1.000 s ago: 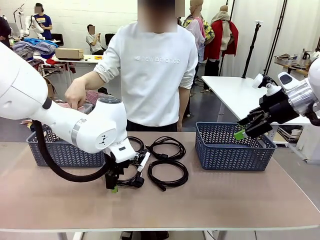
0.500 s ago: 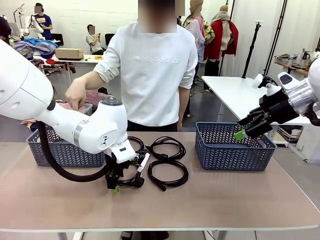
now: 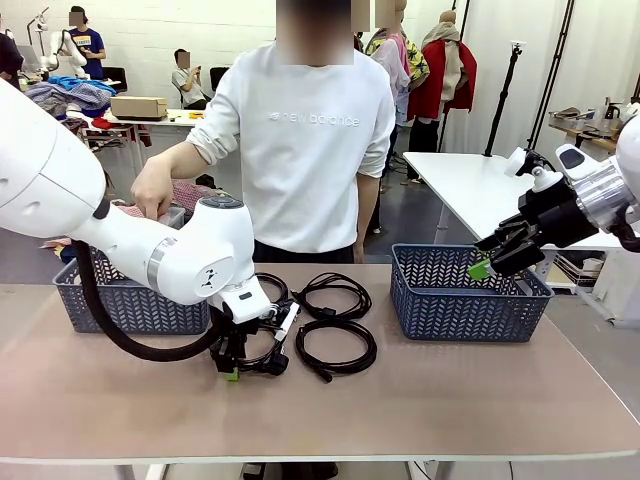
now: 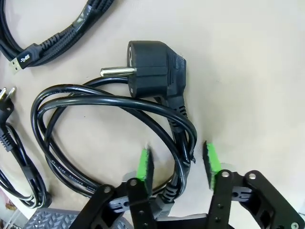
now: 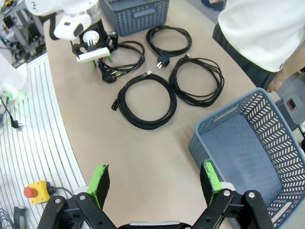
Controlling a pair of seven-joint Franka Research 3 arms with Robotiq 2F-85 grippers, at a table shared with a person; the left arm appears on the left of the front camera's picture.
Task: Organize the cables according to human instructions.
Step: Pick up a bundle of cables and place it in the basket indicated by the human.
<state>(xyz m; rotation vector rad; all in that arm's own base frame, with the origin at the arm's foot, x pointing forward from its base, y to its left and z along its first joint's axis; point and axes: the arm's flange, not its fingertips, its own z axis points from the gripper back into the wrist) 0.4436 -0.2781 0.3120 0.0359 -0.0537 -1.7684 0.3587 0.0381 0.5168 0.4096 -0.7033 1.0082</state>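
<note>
Several black cable coils lie mid-table between two baskets. My left gripper [image 3: 232,368] is down on the front-left cable [image 3: 264,360]. In the left wrist view that cable [image 4: 95,98] has a round plug [image 4: 152,62]. Its bundled strands pass between the green pads [image 4: 144,164] of my left gripper [image 4: 177,161], and a small gap shows on each side. Two more coils [image 3: 336,346] [image 3: 333,293] lie to the right, and another [image 3: 270,287] sits behind my arm. My right gripper [image 3: 490,262] hovers open and empty over the right basket [image 3: 468,312]. The right wrist view shows the right gripper [image 5: 155,181] above the table edge.
A blue left basket [image 3: 130,305] stands behind my left arm, with the person's hand [image 3: 150,190] held over it. The person stands at the far edge behind the cables. A red stop button [image 5: 31,192] sits on the slatted metal platform beside the table. The table's front half is bare.
My left gripper's jaws have narrowed around the front-left cable's strands and the gripper sits slightly lower. The right arm and the person's hand have not moved.
</note>
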